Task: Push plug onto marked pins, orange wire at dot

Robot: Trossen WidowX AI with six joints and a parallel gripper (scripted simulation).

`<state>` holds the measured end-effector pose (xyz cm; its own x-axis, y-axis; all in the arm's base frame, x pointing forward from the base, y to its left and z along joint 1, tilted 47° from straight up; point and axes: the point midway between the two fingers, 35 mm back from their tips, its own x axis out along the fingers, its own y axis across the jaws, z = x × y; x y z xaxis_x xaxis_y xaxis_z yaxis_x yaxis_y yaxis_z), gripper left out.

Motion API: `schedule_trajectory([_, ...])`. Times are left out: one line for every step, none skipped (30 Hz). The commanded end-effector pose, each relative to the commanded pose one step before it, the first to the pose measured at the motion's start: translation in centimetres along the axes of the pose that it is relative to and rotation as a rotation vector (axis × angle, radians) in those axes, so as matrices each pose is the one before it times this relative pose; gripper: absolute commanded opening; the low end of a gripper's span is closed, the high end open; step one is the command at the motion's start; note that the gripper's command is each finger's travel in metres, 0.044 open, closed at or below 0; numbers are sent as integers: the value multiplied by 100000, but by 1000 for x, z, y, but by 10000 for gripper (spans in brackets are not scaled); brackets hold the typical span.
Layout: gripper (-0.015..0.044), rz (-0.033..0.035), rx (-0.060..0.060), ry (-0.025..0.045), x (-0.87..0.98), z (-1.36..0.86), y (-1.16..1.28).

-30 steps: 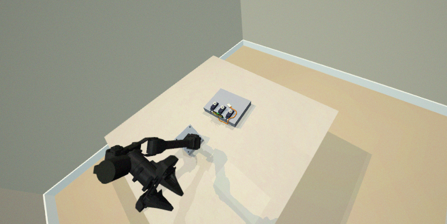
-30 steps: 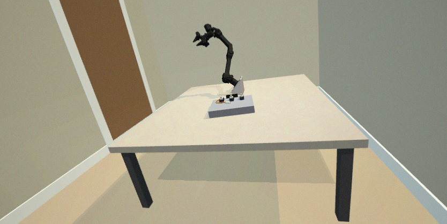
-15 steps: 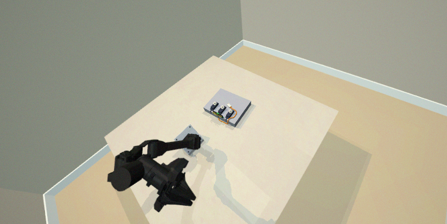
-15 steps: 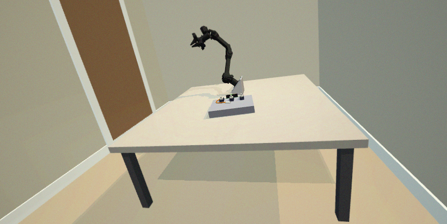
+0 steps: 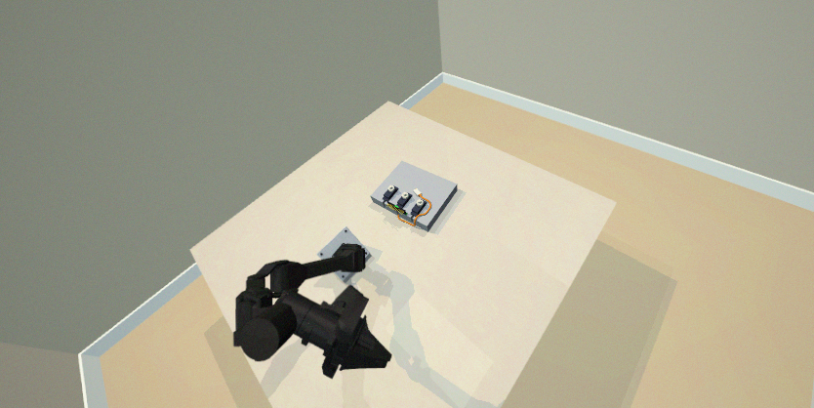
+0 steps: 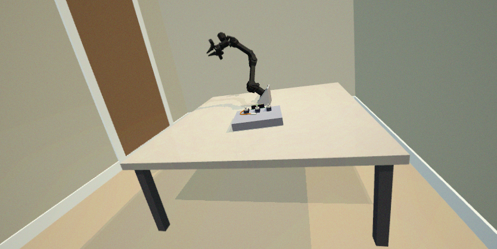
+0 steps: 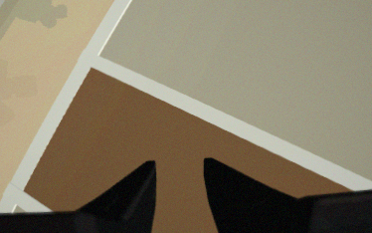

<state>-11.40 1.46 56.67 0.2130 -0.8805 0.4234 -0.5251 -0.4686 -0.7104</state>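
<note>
The grey holder [image 5: 407,173] [image 6: 258,124] lies on the table and carries three dark servos with white tops. The small white plug [image 5: 417,191] [image 6: 253,113] lies on top of the holder, beside the servos. Its orange lead [image 5: 430,208] [image 6: 240,112] loops around the end servo and down by the edge facing the arm's base. Small green and yellow markings [image 5: 396,207] show at that edge; single pins and the dot are too small to tell. My gripper [image 5: 389,358] [image 6: 208,54] [image 7: 179,168] is partly open and empty, high up and well away from the holder, pointing away from it.
The arm's base plate [image 5: 332,251] [image 6: 265,97] stands on the table [image 5: 512,205] [image 6: 330,136], close to the holder's pin edge. The wrist view shows only a brown door [image 7: 129,129], its pale frame, wall and floor.
</note>
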Motion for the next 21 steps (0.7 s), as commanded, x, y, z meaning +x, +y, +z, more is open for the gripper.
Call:
schedule_trajectory([115,-1263,6095,-3312,1289,904,-206])
schedule_trajectory([115,-379,1855,-838,354,227,-54])
schedule_trajectory([115,-338,1712,-779,325,212,-44])
schedule_trajectory([115,-317,1664,-762,315,208,-39])
schedule_trajectory([115,-182,1491,-1064,359,276,0])
schedule_trajectory([115,-290,1625,-752,305,207,-30])
schedule_trajectory([115,-284,1640,-718,292,199,-25])
schedule_trajectory([115,-264,1580,-695,280,193,-20])
schedule_trajectory([115,-122,1422,-838,327,243,10])
schedule_trajectory([115,-242,1583,-747,293,208,-12])
schedule_trajectory([115,-236,1613,-766,297,214,-8])
schedule_trajectory([115,-226,1622,-774,298,216,-4])
schedule_trajectory([115,-110,1582,-696,284,219,17])
schedule_trajectory([115,-206,1611,-776,290,218,3])
schedule_trajectory([115,-193,1619,-783,294,220,10])
schedule_trajectory([115,-183,1626,-789,294,222,15])
schedule_trajectory([115,-172,1630,-794,293,223,20])
schedule_trajectory([115,-160,1632,-798,293,224,25])
schedule_trajectory([115,-149,1633,-801,292,225,29])
schedule_trajectory([115,-157,484,-646,250,264,56])
schedule_trajectory([115,-104,1269,-622,224,175,29])
